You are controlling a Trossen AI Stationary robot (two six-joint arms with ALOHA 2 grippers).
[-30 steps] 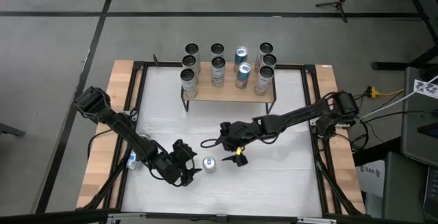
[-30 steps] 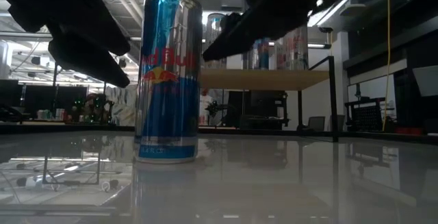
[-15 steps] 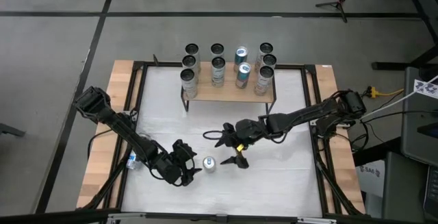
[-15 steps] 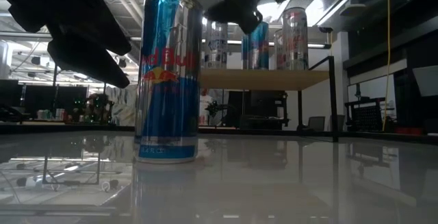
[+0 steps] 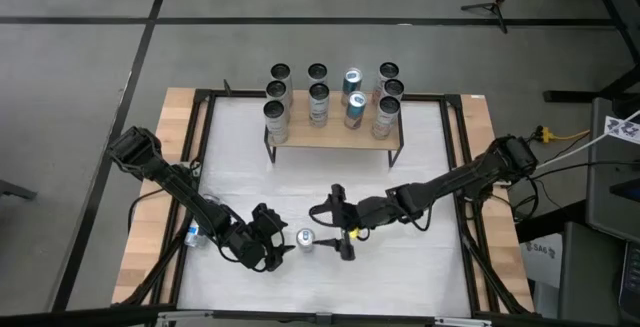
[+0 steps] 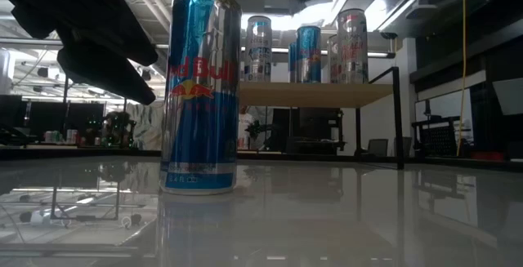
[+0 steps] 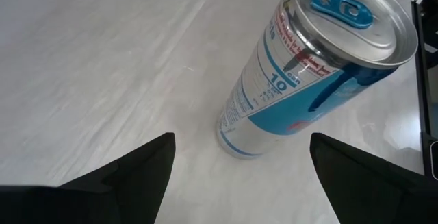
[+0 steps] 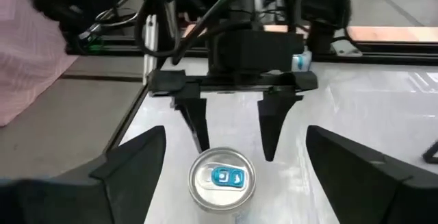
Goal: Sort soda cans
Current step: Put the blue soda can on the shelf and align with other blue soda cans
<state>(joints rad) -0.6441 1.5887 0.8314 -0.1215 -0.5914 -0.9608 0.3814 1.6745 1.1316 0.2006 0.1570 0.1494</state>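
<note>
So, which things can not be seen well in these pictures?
- Shelf cans: labels too small in high view; back rows hidden in low view.
- Lone can: its label is too small to read in high view.
- Right tool: out of low view.
- Left tool: only a dark silhouette in low view.

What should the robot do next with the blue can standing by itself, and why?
Probably lower the right end effector a little further over the lone can and then close on it. Its fingers are open and the right wrist view shows the can upright between them, while the left end effector waits open beside it, not touching.
</note>
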